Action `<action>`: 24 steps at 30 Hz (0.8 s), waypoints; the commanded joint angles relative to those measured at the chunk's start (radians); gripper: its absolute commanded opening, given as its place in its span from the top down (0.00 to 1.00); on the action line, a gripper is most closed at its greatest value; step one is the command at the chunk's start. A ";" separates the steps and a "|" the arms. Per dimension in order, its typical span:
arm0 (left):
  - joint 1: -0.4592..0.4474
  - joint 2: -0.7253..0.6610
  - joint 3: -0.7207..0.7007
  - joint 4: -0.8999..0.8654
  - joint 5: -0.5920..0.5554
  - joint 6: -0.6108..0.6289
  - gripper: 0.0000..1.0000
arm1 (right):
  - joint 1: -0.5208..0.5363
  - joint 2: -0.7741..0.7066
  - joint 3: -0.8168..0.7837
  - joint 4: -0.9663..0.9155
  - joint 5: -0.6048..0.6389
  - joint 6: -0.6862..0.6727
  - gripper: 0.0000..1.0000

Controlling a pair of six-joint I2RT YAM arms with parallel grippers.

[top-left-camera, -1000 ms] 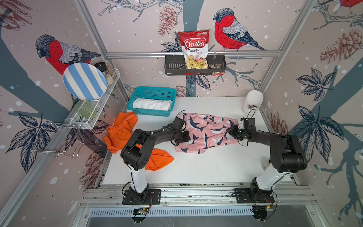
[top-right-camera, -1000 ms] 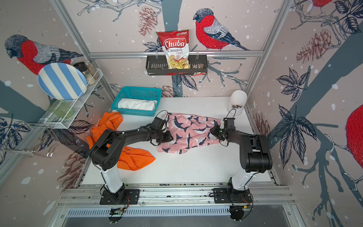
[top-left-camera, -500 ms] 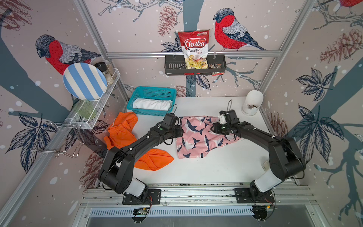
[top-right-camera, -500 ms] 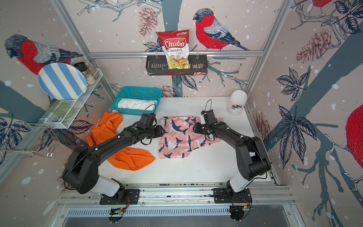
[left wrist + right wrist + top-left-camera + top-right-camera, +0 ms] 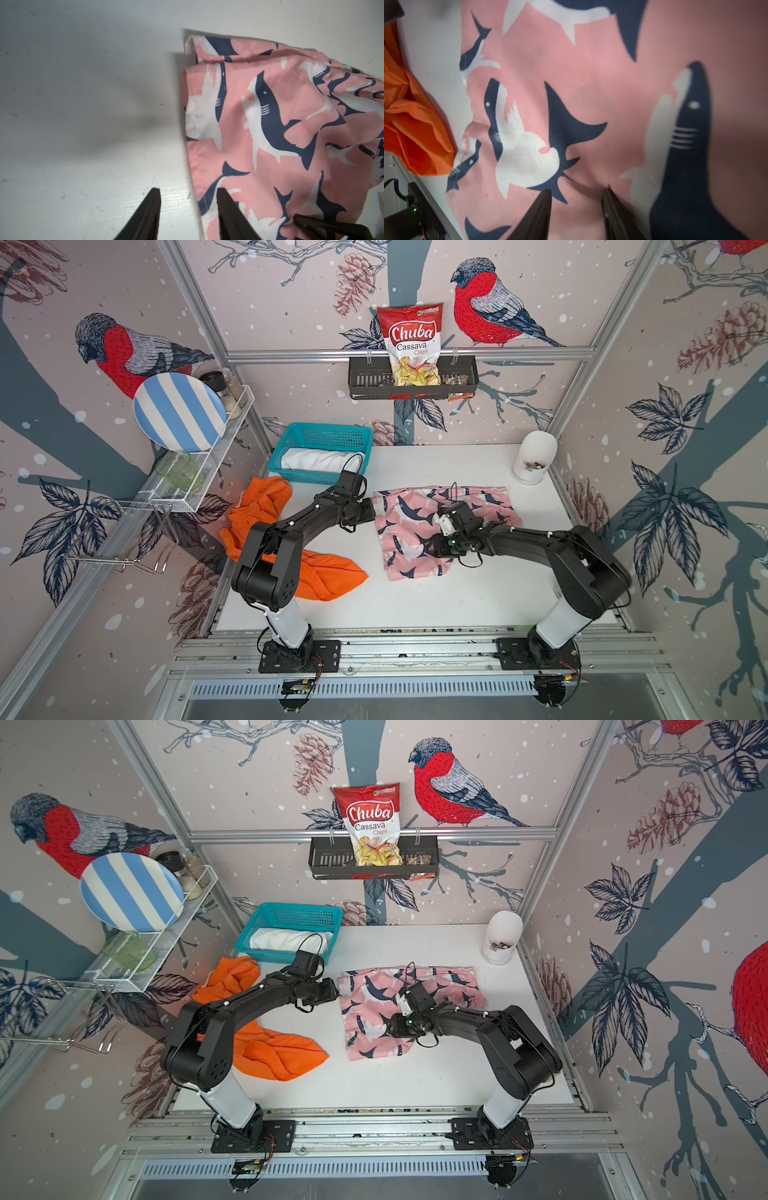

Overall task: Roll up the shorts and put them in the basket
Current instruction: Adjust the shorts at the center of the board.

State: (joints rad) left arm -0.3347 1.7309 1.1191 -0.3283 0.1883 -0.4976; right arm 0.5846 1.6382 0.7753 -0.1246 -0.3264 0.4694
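In both top views we see the whole layout. The pink shark-print shorts [image 5: 399,510] [image 5: 365,1006] lie in the middle of the white tabletop [image 5: 436,605], spread in a bent shape: one part runs along the back towards the right, and another comes forward under the right arm. They are flat and creased, not rolled. The orange shorts [image 5: 328,572] lie crumpled at the left edge, partly under the left arm. The white shorts [image 5: 316,458] sit inside the teal basket [image 5: 328,431] at the back left.

The top views do not show how the fingers stand, but the wrist views do. In the left wrist view, the left hand [image 5: 187,190] is open. Its fingers straddle the side edge of the pink shorts [image 5: 270,124], one over bare tabletop and one over fabric, with nothing pinched. This view also shows a stitched hem and doubled layers at the far corner.

In the right wrist view, the right hand [image 5: 577,189] also has its fingers spread. Its tips are low over the pink cloth [image 5: 591,83], which has a slight crease between them, and they grip nothing. The print is blurred at this close range. The orange shorts [image 5: 415,124] appear just beside the pink edge.
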 commanded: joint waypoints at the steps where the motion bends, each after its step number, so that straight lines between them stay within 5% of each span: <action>1: 0.003 0.019 0.031 0.010 0.027 0.024 0.53 | -0.106 -0.055 -0.073 -0.152 0.086 -0.017 0.55; 5: -0.013 0.061 0.074 0.031 0.098 0.045 0.53 | -0.195 -0.149 -0.081 -0.200 0.125 -0.031 0.55; 18: -0.098 0.285 0.235 -0.004 0.191 0.108 0.55 | -0.194 -0.289 0.066 -0.321 0.085 -0.029 0.55; 24: -0.123 0.307 0.253 -0.007 0.202 0.101 0.79 | -0.195 -0.321 0.072 -0.343 0.104 -0.028 0.56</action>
State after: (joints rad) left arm -0.4496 2.0361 1.3613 -0.3248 0.3706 -0.4122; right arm 0.3901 1.3289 0.8417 -0.4351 -0.2367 0.4442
